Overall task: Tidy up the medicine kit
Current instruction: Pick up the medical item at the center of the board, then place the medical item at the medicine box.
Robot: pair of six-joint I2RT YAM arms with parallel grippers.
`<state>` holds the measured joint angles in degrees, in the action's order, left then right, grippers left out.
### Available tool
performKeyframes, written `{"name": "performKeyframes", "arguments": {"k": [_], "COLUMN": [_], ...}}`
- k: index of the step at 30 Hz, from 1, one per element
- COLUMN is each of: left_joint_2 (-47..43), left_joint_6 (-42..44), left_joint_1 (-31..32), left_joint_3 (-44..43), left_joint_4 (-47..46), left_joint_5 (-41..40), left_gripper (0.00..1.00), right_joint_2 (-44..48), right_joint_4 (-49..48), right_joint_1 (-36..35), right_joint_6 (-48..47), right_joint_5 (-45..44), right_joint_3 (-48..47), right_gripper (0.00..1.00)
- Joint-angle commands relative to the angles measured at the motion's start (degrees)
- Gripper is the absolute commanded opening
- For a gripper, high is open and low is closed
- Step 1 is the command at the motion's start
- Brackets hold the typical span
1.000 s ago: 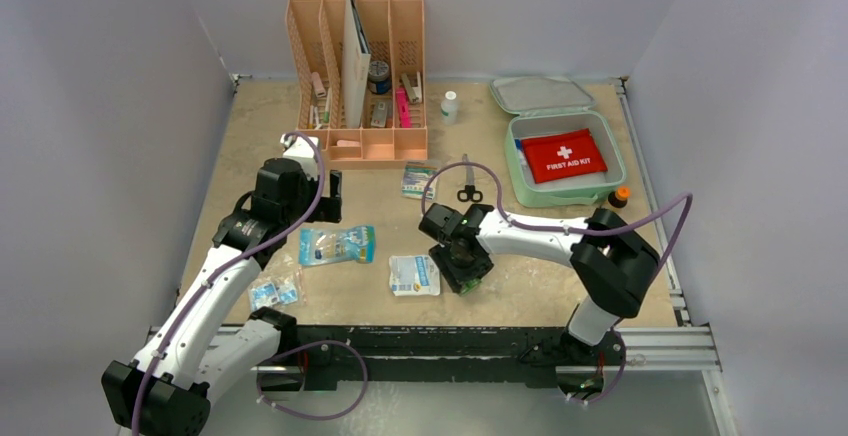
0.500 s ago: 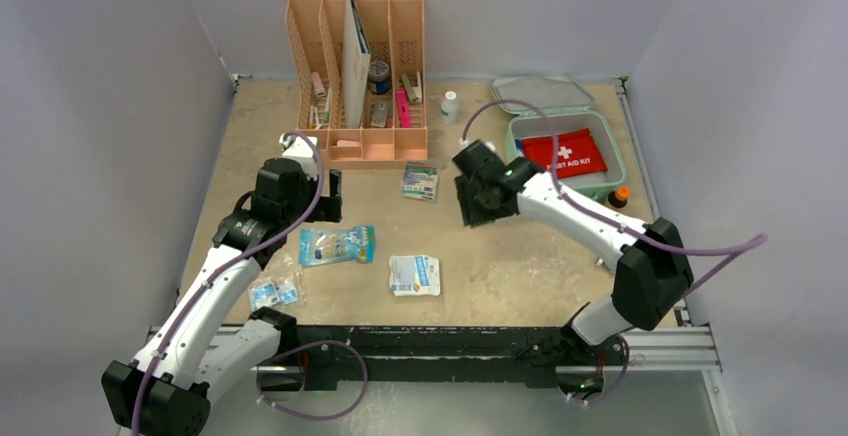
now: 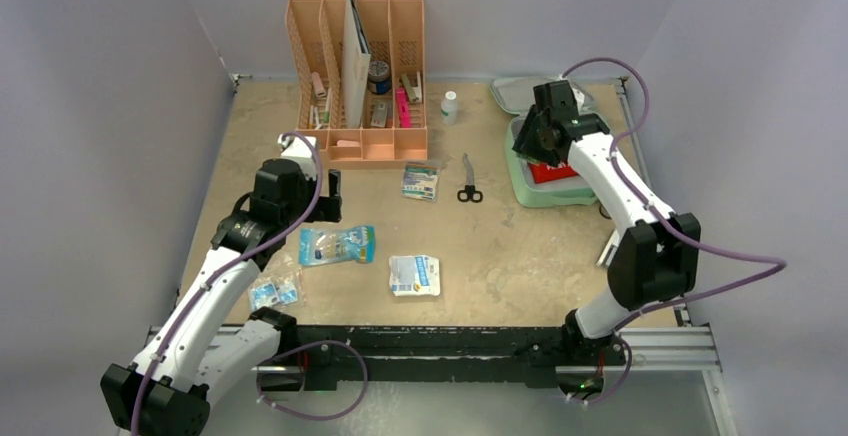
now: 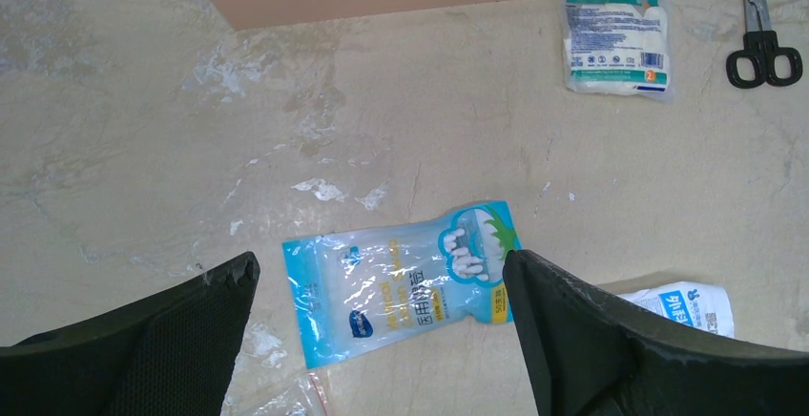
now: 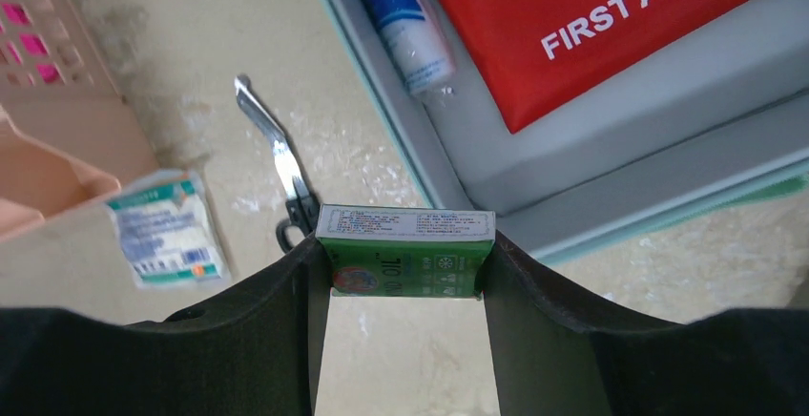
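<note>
The medicine kit, a mint-green case, lies open at the back right with its lid folded back. Inside it are a red first aid pouch and a white-and-blue tube. My right gripper is shut on a small green box and hovers over the kit's left edge; in the top view this gripper covers part of the case. My left gripper is open above a blue cotton swab bag on the table at the left.
Black-handled scissors and a gauze packet lie between the kit and the peach organizer. A white packet and a small clear bag lie near the front. A small white bottle stands at the back.
My right arm has swung from the front middle of the table to the back right, carrying the green box over the kit. The left arm has stayed still.
</note>
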<state>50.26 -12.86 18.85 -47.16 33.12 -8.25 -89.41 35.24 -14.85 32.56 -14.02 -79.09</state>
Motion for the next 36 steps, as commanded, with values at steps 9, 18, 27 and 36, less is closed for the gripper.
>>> {"name": "performKeyframes", "arguments": {"k": [9,18,27,36], "left_joint_2": [-1.34,-2.05,-1.38,-0.7], "left_joint_6": [-0.41,-0.58,-0.5,-0.32], "left_joint_1": [0.22,0.22,0.22,0.22], "left_joint_3": [-0.98,-0.79,-0.93,-1.02], "left_joint_4": [-1.49,-1.43,-1.22,-1.39], "left_joint_5": [-0.23,-0.98,-1.18,-1.55], "left_gripper": [0.99,0.99,0.98,0.98], "right_joint_2": [-9.86,-13.65,-18.9,-21.74], "right_joint_4": [-5.63,-6.6,-2.62,-1.68], "right_joint_1": [7.98,10.5,10.63,10.6], "right_joint_6": [25.21,40.23,43.42,44.67], "right_joint_5": [3.59,4.01,4.19,6.89], "right_joint_3": [-4.35,-2.02,-3.64,-4.51], "right_gripper": [0.48,0.5,0.54,0.62]}}
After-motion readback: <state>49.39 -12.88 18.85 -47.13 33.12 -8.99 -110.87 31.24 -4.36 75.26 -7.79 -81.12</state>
